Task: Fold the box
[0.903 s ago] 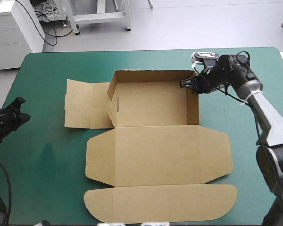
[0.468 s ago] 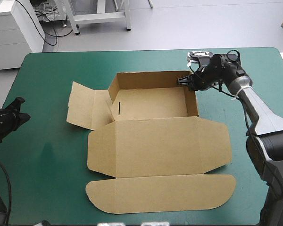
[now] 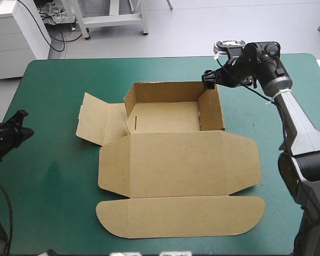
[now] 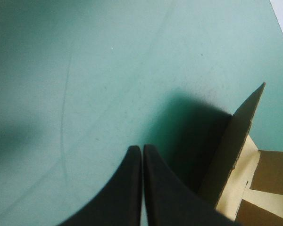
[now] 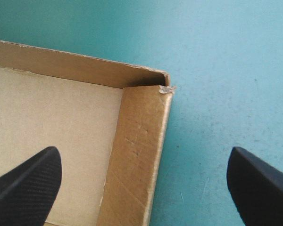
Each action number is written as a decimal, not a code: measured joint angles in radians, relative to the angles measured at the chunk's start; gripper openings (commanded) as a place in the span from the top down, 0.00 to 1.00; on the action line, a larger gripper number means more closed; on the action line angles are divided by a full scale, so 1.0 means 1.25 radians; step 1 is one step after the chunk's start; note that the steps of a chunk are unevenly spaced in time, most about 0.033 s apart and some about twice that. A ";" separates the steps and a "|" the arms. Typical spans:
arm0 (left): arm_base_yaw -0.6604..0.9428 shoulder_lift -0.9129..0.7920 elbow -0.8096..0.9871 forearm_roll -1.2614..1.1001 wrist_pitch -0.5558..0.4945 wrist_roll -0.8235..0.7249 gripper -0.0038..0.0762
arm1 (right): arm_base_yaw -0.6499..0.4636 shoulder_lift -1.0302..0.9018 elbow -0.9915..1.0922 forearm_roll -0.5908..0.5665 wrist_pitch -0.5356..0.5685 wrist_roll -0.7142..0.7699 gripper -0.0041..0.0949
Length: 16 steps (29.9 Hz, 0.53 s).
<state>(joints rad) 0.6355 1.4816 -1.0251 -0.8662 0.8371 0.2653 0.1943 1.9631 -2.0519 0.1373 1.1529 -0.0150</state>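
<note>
Two end effectors are over the bench (image 3: 48, 181). The left end effector (image 4: 141, 149), its fingers pressed together, is above bare teal-green cover near the left edge, apart from the box (image 3: 176, 160). The brown box lies mid-bench with its left flap splayed out, tray walls raised and lid flat toward the near edge. The right end effector (image 5: 142, 153) is spread wide, straddling the tray's right wall at its far corner.
</note>
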 measured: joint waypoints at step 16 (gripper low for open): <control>0.000 0.000 0.001 -0.003 0.009 -0.001 0.96 | 0.002 -0.189 0.128 -0.039 0.044 0.050 0.07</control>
<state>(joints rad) 0.6355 1.4816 -1.0242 -0.8702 0.8479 0.2643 0.1969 1.7275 -1.8918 0.0887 1.2074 0.0481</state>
